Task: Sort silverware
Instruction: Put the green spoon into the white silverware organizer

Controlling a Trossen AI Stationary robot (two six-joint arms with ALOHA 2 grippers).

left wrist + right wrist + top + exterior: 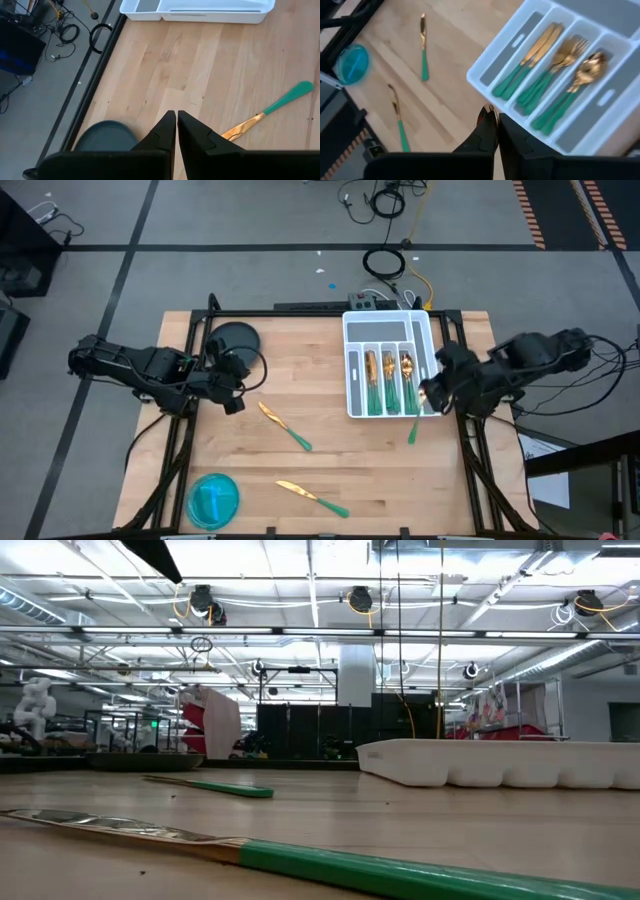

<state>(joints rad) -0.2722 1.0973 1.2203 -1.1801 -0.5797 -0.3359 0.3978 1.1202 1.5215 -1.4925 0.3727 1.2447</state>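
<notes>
The white slotted tray [388, 325] [600, 130] holds knives [530, 55], forks [555, 65] and spoons [575, 85] with gold heads and green handles, each kind in its own slot. A knife [285, 426] [270, 112] lies flat mid-table. A knife [312, 496] [300, 860] lies near the near edge. My right gripper [430, 393] [494, 116] is by the tray's near right corner, shut on one more piece [412, 430]. My left gripper [236, 385] [176, 116] is shut and holds nothing, hovering beside a dark bowl [236, 340]. My right gripper pinches a green-handled piece by its gold head end [487, 110], which shows only as a sliver at the fingertips. Its green handle [412, 432] points toward the near edge, past the tray's near rim. The fingers hide the rest; the piece is lifted off the table.
A round blue dish [213, 498] [351, 62] sits at the near left corner. The dark bowl [105, 136] stands by the far left edge. Bare wood [380, 470] lies between the loose pieces and the tray. Cables [385, 265] lie on the floor beyond the far edge.
</notes>
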